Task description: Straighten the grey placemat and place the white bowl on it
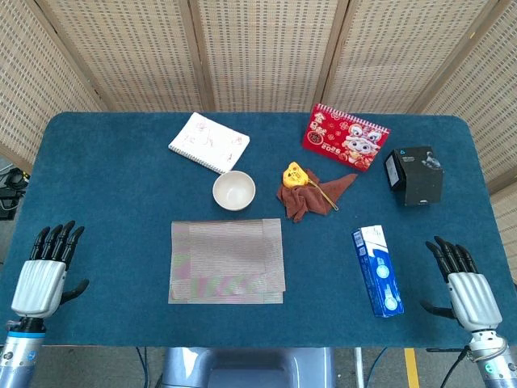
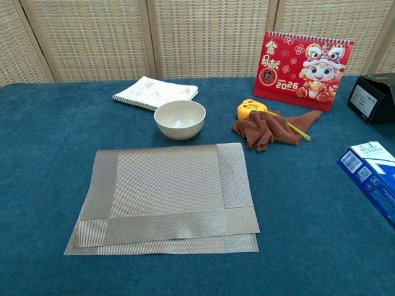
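Observation:
The grey placemat (image 1: 227,260) (image 2: 166,196) lies on the blue table in front of me, folded over on itself so a second layer shows along its near edge. The white bowl (image 1: 234,191) (image 2: 179,119) stands upright and empty just behind the mat's far edge. My left hand (image 1: 47,271) hovers at the near left corner of the table, fingers apart and holding nothing. My right hand (image 1: 464,284) is at the near right, likewise with fingers spread and empty. Neither hand shows in the chest view.
A spiral notebook (image 1: 209,142) lies behind the bowl. A brown cloth with a yellow toy (image 1: 311,191), a red desk calendar (image 1: 345,137) and a black box (image 1: 414,175) sit at the back right. A blue carton (image 1: 377,270) lies beside my right hand.

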